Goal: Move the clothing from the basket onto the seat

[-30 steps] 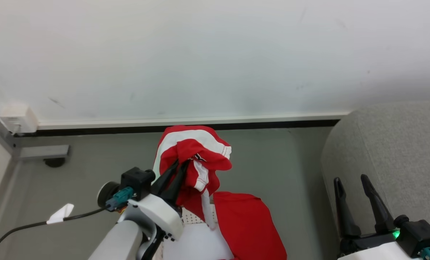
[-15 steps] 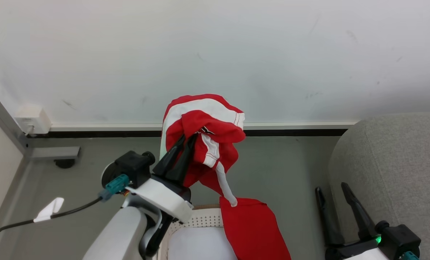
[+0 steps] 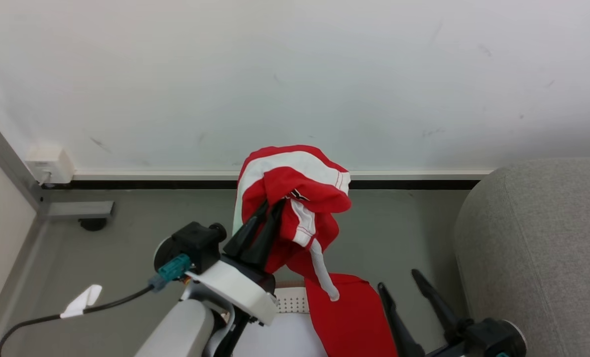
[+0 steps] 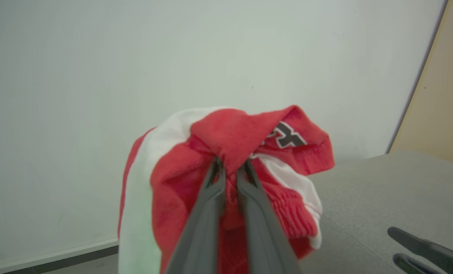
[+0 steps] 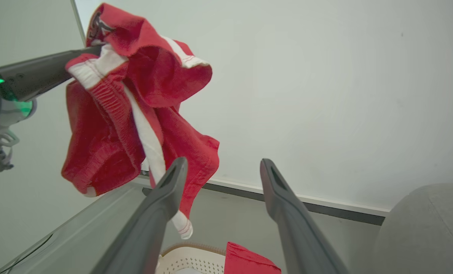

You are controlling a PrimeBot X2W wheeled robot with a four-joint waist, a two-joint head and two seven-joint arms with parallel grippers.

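Observation:
My left gripper (image 3: 267, 210) is shut on the striped red-and-white clothing (image 3: 295, 183), holding it bunched in the air above the basket (image 3: 290, 300), its white drawstring dangling. The left wrist view shows the fingers pinching a red fold (image 4: 249, 133). A plain red garment (image 3: 354, 317) hangs over the basket's right rim. To the right of that garment my right gripper (image 3: 397, 279) stands open with nothing between its fingers. Further right is the grey seat (image 3: 538, 238). In the right wrist view the lifted clothing (image 5: 135, 87) hangs at the upper left, above the basket (image 5: 196, 258).
A white wall with a dark baseboard runs close behind. At the left are a metal frame post (image 3: 7, 158) and a small wall box (image 3: 49, 163). A black cable with a white tag (image 3: 82, 300) trails from the left wrist over the grey floor.
The head camera has shifted. My left gripper has raised the striped clothing higher above the basket. My right gripper has moved left, away from the seat and toward the basket.

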